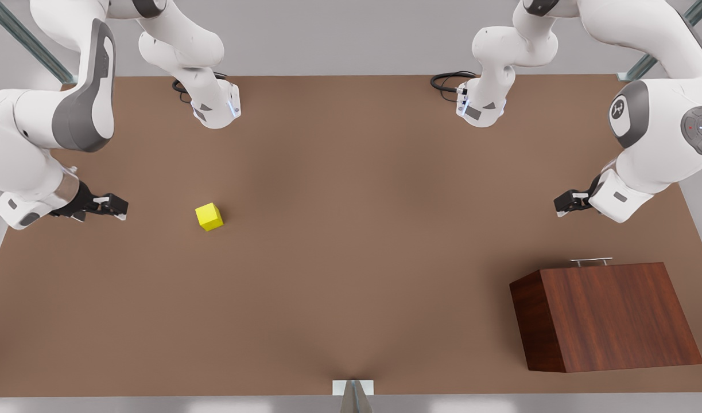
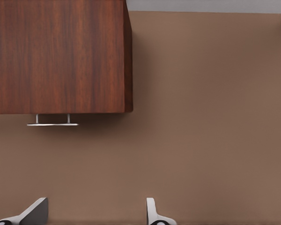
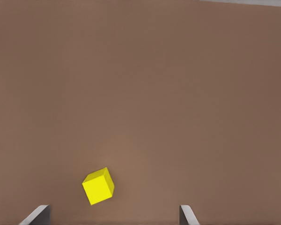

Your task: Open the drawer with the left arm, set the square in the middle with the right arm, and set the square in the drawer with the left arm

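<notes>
The dark wood-grain cabinet (image 1: 606, 315) (image 2: 61, 56) stands at the front view's right, its drawer pushed in and the thin silver handle (image 1: 590, 261) (image 2: 52, 123) facing the arms. My left gripper (image 1: 563, 203) (image 2: 96, 208) hovers open a short way from that handle, holding nothing. The square, a small yellow cube (image 1: 209, 217) (image 3: 98, 186), rests on the brown tabletop (image 1: 351, 241) at the front view's left. My right gripper (image 1: 118, 206) (image 3: 113, 213) is open beside the cube, apart from it and further to the front view's left.
Both arm bases (image 1: 216, 106) (image 1: 481, 106) stand at the table's back edge with black cables beside them. A small metal bracket (image 1: 353, 389) sits at the middle of the front edge. Bare tabletop stretches between the cube and the cabinet.
</notes>
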Tool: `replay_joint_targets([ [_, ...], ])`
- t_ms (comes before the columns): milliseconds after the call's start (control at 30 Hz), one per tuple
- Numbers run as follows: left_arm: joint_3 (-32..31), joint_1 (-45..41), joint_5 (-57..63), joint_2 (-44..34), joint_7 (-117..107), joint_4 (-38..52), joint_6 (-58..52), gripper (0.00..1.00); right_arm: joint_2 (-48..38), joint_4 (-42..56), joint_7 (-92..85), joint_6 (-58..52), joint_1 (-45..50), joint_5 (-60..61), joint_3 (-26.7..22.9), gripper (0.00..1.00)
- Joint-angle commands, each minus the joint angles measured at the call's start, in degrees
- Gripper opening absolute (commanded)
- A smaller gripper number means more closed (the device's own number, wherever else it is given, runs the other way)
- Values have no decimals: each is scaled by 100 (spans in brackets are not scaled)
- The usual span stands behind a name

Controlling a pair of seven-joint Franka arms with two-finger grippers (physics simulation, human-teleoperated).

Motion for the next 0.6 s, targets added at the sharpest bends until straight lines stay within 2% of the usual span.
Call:
replay_joint_targets([
  [0, 0, 0, -6, -2, -2, -1, -3, 100, 0, 0, 0, 9, -3, 4, 0, 100],
  [67, 255, 9, -6, -116, 7, -334, -134, 100, -27, 0, 158, -88, -21, 276, -26, 100],
  [100, 395, 18, 2, -449, -912, -1352, 690, 100, 35, -35, 3001, -501, -135, 742, -105, 100],
  [133, 439, 18, -6, -643, -2179, -2012, 1551, 100, 192, -18, 4707, -492, -47, 620, -70, 100],
  [200, 800, 18, -6, -784, -3937, -3164, 3415, 100, 641, 18, 6459, -457, -12, 540, -79, 100],
  [267, 905, 149, -6, -766, -5389, -3867, 4954, 100, 712, 26, 6565, -501, -21, 487, -106, 100],
  [333, 976, 229, -6, -775, -5899, -4298, 5815, 100, 747, 9, 6548, -457, 58, 487, -79, 100],
  [400, 1072, 229, -6, -801, -5899, -4606, 6211, 100, 888, -149, 6381, -212, 278, 523, 18, 100],
  [433, 1072, 229, -6, -863, -5943, -4825, 6220, 100, 589, -631, 6337, 192, 322, 558, 26, 100],
  [467, 1125, 229, -6, -933, -5943, -4975, 6220, 100, -52, -1615, 6328, 614, 453, 549, 70, 100],
  [500, 1160, 229, -6, -907, -5943, -4993, 6255, 100, -624, -2705, 6092, 1493, 436, 540, 70, 100],
  [567, 1160, 229, -6, -872, -5952, -4993, 6449, 100, -686, -3049, 6003, 1810, 506, 523, 79, 100],
])
